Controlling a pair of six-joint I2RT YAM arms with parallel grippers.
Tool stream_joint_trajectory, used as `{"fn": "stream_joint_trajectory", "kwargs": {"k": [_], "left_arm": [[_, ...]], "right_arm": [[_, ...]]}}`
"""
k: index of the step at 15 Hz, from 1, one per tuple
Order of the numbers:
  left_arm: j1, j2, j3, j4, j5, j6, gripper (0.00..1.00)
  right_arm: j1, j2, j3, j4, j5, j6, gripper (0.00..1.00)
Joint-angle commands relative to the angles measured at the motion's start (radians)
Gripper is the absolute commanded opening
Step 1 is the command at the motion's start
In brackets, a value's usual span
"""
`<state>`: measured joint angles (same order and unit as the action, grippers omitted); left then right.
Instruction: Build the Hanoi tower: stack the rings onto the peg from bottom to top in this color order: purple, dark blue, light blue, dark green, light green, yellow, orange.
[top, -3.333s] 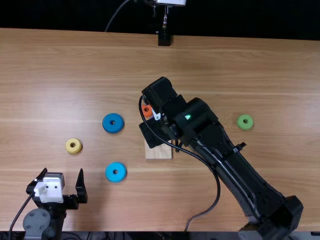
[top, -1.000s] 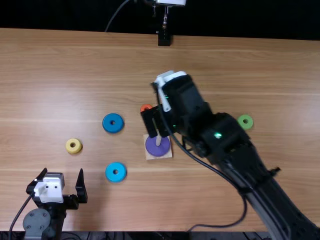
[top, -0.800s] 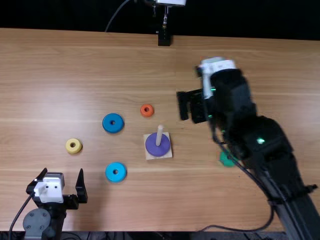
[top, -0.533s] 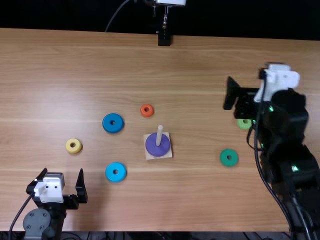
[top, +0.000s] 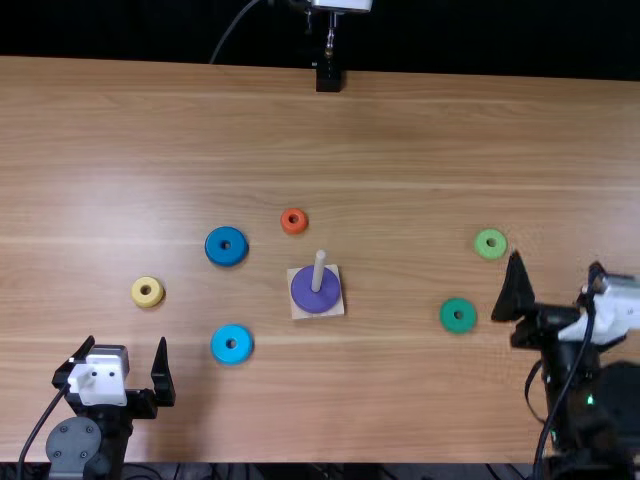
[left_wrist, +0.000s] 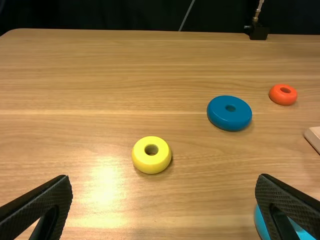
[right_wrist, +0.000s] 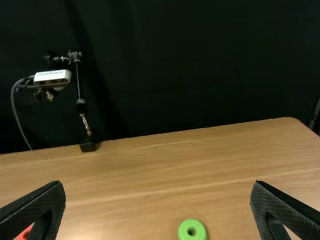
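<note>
Purple ring (top: 304, 294) is round the peg (top: 319, 264) near the middle of the top view, so the dark blue ring (top: 213, 248) goes next imo, left of centre and above the light blue ring (top: 219, 346). Left gripper (left_wrist: 165, 177) and right gripper (right_wrist: 158, 183) are both spread wide, holding nothing. I'd use the left one: straddle the ring evenly, pinch it level, lift above the peg tip, line up the hole, then lower gently before letting go
</note>
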<state>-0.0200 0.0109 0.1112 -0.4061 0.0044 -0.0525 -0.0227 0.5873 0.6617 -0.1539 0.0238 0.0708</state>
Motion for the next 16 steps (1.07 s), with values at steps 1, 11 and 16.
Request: {"fn": "stream_joint_trajectory", "kwargs": {"k": [1, 11, 16], "left_arm": [[-0.008, -0.011, -0.111, -0.076, 0.003, 0.005, 1.0], [-0.008, -0.011, -0.111, -0.076, 0.003, 0.005, 1.0], [-0.009, -0.011, -0.111, -0.076, 0.003, 0.005, 1.0]], "right_arm": [[-0.014, -0.093, -0.091, 0.004, -0.05, -0.06, 1.0], [-0.033, -0.537, -0.514, -0.013, -0.048, -0.069, 1.0], [-0.033, -0.566, -0.599, -0.022, -0.048, -0.073, 1.0]]}}
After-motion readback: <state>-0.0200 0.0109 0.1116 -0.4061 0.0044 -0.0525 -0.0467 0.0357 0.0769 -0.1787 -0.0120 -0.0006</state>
